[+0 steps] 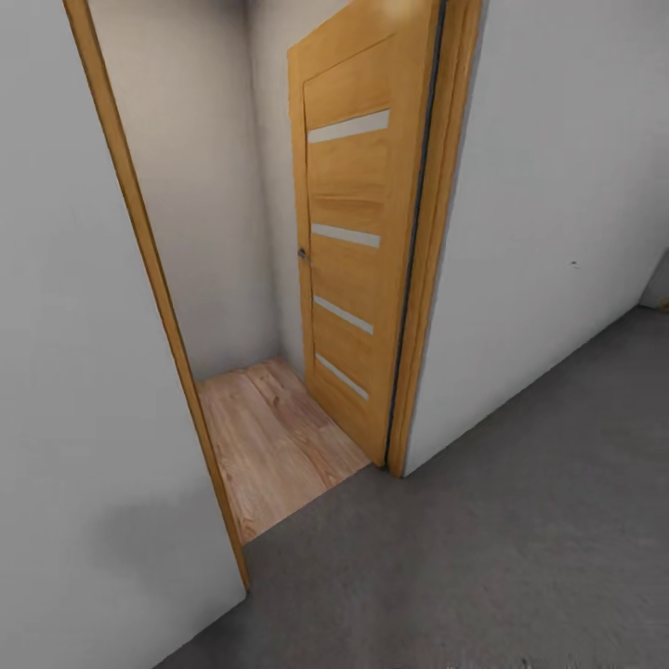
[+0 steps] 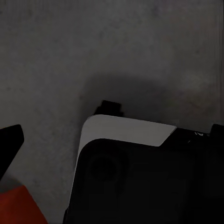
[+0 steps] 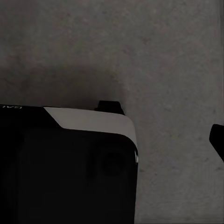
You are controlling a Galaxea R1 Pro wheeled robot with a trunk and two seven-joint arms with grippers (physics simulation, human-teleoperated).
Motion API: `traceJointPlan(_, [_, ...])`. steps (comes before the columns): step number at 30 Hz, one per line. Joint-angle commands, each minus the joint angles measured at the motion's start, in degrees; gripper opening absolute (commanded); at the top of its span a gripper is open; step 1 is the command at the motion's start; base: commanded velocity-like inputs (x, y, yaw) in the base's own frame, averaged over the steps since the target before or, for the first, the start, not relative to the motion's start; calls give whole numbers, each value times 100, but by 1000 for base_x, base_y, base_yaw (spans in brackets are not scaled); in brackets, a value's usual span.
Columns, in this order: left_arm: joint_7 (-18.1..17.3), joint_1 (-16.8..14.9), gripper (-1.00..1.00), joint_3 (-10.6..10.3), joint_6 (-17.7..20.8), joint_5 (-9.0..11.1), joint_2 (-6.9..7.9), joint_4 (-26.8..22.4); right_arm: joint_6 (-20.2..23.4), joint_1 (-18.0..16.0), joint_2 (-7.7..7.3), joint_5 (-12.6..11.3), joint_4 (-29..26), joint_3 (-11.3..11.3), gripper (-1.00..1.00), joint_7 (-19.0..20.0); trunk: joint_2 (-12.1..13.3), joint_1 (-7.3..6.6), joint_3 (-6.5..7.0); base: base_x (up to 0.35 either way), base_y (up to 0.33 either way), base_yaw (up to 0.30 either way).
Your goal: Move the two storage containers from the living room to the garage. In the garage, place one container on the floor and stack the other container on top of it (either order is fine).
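A corner of an orange-red storage container [image 2: 18, 207] shows at the edge of the left wrist view, over the dark grey garage floor [image 2: 116, 46]. My left gripper [image 2: 112, 137] hangs above that floor with its black fingertips [image 2: 10, 140] spread to the picture's sides, one of them just beside the orange corner and apart from it. My right gripper [image 3: 112, 140] also hangs over the grey floor [image 3: 163, 56]; one fingertip [image 3: 217, 139] shows at the picture's side and nothing lies between the fingers. The living room is out of view.
Ahead, an open doorway [image 1: 251, 427] leads from the grey floor [image 1: 483, 557] onto a light wood-plank floor. Its wooden door [image 1: 358, 232] stands swung inward. Pale walls [image 1: 557, 232] flank the opening. My own black and white base [image 2: 140, 177] sits below both wrists.
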Motion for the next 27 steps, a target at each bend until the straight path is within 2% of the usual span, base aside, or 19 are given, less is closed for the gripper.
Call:
traceJointPlan(1, [16, -2, 100, -44, -16, 54, -8, 1, -13, 0, 2, -56, 1, 44, 100, -15, -4, 0, -5, 0, 0, -289])
traceJointPlan(17, [24, -2, 100, -36, -9, 63, -8, 1, -7, 2, 4, -51, 1, 46, 100, -15, -4, 0, 6, 0, 0, -284])
traceJointPlan(27, [23, -2, 100, -65, 70, 39, -9, 1, -4, -2, 11, -10, 1, 56, 100, -15, -4, 0, 7, 246, -50, -44])
